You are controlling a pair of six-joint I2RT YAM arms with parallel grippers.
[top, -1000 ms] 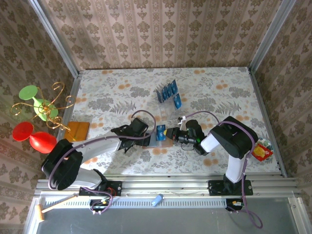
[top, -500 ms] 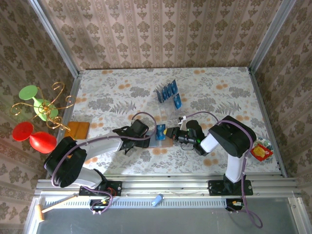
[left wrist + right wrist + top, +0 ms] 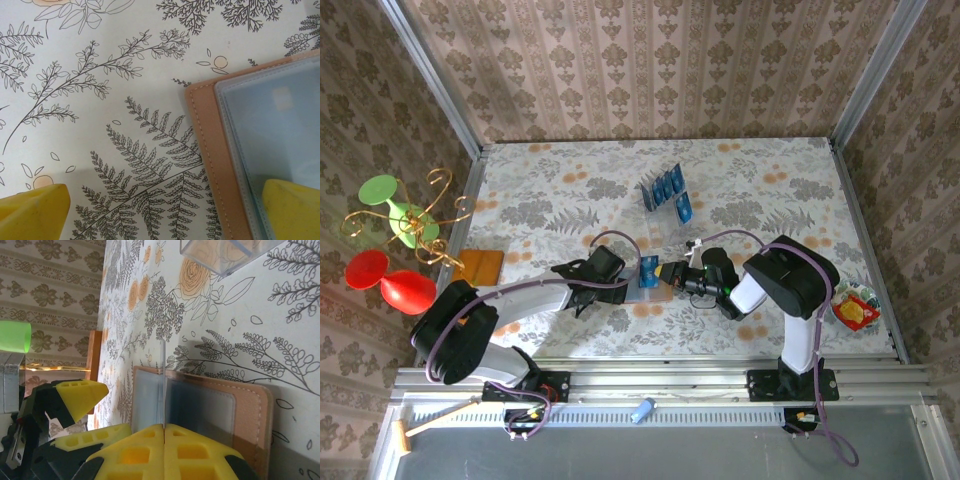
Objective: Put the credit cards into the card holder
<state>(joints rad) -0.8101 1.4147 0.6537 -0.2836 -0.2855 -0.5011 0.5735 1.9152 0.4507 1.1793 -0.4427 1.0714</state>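
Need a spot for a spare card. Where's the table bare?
Bare: back left, between rack and left rail; back right, rack to right rail; near strip before the wallet. Crowded: centre, left gripper and right gripper at the wallet.

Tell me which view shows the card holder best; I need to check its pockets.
The right wrist view: the card holder lies open, tan border and grey pockets plain, beneath the edge-on credit card held by the right gripper. The left wrist view catches one corner; the top view shows it small and partly hidden.
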